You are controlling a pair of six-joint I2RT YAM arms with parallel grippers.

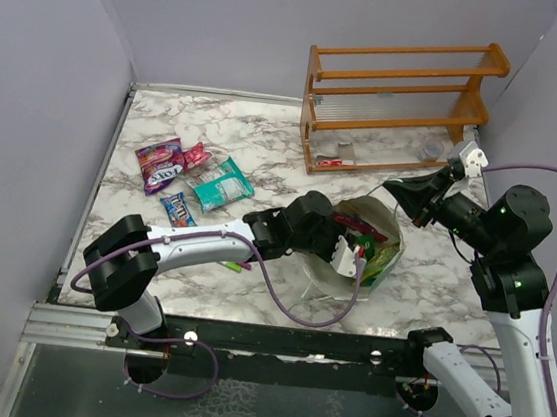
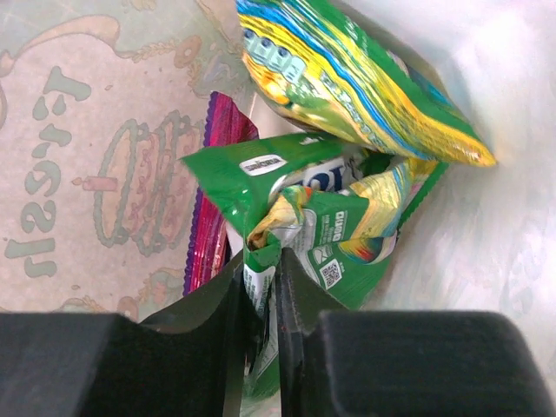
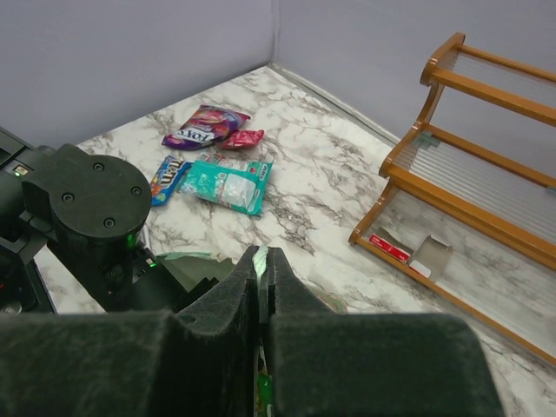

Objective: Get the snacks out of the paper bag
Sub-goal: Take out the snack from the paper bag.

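Observation:
The pale green paper bag lies open at the table's middle. My left gripper is inside it. In the left wrist view the left gripper is slightly open around the edge of a green snack packet. A yellow-green packet and a magenta packet lie beside it against the bag's patterned wall. My right gripper is shut on the bag's handle, seen as a pale green strip between its jaws. Purple, pink, teal and blue packets lie on the table at left.
An orange wooden rack stands at the back right, with a red-and-white flat item on its bottom shelf. Marker pens lie under my left arm. Grey walls enclose the marble table on three sides.

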